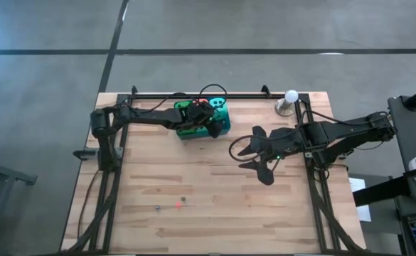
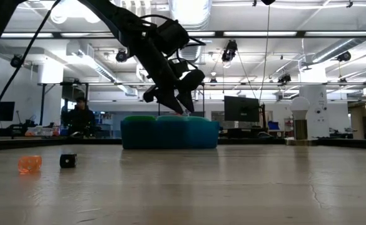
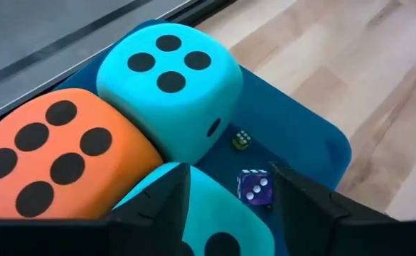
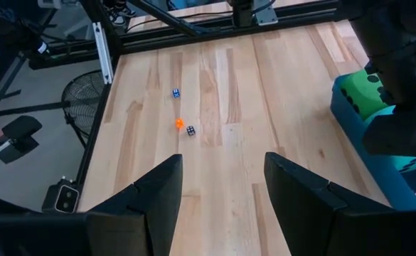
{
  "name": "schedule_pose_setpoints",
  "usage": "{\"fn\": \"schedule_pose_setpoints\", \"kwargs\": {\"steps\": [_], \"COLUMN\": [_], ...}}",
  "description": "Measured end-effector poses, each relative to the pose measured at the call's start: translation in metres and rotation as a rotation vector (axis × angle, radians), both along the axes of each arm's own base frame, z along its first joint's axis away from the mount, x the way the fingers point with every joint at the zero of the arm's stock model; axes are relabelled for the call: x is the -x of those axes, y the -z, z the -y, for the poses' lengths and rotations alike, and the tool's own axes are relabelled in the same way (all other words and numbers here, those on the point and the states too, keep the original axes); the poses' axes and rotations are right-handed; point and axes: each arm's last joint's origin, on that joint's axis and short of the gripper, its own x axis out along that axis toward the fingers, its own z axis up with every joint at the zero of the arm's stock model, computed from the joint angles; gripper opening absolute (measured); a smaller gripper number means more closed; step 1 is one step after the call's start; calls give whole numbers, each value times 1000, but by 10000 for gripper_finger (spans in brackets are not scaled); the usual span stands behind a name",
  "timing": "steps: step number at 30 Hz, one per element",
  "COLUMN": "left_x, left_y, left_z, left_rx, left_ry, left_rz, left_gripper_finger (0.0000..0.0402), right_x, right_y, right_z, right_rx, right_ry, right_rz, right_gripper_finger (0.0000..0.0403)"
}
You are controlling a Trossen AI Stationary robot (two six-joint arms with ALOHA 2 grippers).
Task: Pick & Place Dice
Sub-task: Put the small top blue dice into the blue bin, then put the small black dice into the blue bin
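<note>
A blue tray [image 1: 225,126] at the table's far middle holds big soft dice: green [image 1: 186,118], orange [image 3: 51,156] and two teal [image 3: 168,78], packed side by side. Two tiny dice, one yellow-green [image 3: 242,140] and one purple [image 3: 254,186], lie on the tray floor beside them. My left gripper [image 3: 225,206] is open and slants down just above the tray, over the nearer teal die [image 3: 215,227] and the purple die. My right gripper [image 1: 254,153] hangs open over the table, right of the tray, with nothing between its fingers. Three tiny dice [image 4: 179,124] lie on the table near its front.
A white ball on a metal stand [image 1: 291,101] is at the far right corner. A black rail [image 1: 215,94] runs along the far edge behind the tray. The loose tiny dice [image 1: 178,206] lie near the front left, with bare wood between them and the tray.
</note>
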Motion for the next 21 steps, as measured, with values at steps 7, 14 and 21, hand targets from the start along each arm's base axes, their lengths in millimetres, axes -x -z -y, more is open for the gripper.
{"fn": "schedule_pose_setpoints", "kwargs": {"steps": [7,14,21], "left_x": [0,3,11], "left_y": [11,5,-25], "left_z": [1,2,5], "left_rx": [7,-6,-30], "left_ry": [11,37,54], "left_rz": [-22,-30,28], "left_gripper_finger": [180,178,187], "right_x": [0,0,0], "right_y": [-1,-1,-1], "right_z": [0,0,0], "right_rx": [-1,-9,-20], "right_ry": [0,5,12], "right_rz": [6,7,5], "right_gripper_finger": [194,194,194]}}
